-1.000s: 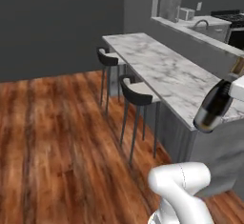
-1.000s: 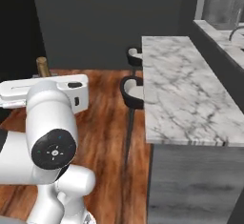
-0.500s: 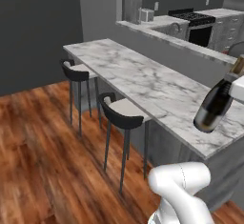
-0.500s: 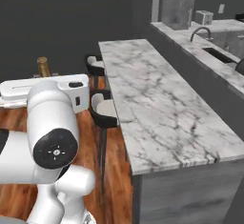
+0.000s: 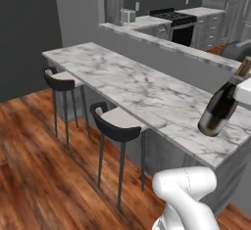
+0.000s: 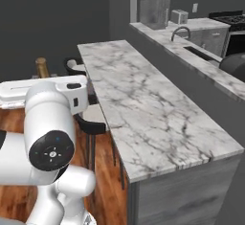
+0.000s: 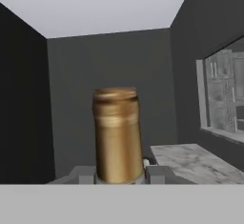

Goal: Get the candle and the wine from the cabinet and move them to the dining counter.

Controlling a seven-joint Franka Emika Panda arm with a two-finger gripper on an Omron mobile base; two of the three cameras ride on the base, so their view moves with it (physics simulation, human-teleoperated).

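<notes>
Gripper [image 7: 116,174] closed on the wine [image 5: 218,110], fingers [image 7: 85,175] clamped at either side of its gold-foil neck. Bottle hangs tilted from the hand, short of the dining counter [image 5: 142,89] and to its left. Two bar stools [image 5: 116,126] stand along the counter's side, below and away from the hand.

Honestly there's nothing I can read anywhere here. The wine [image 5: 219,111] bottle I'm carrying shows its dark glass side in the left base view, no label text facing the camera. From my hand view the gold foil neck [image 7: 116,135] is plain, no print or brand on it. The toaster [image 6: 179,16] back on the far kitchen counter is too small to make out any markings.
</notes>
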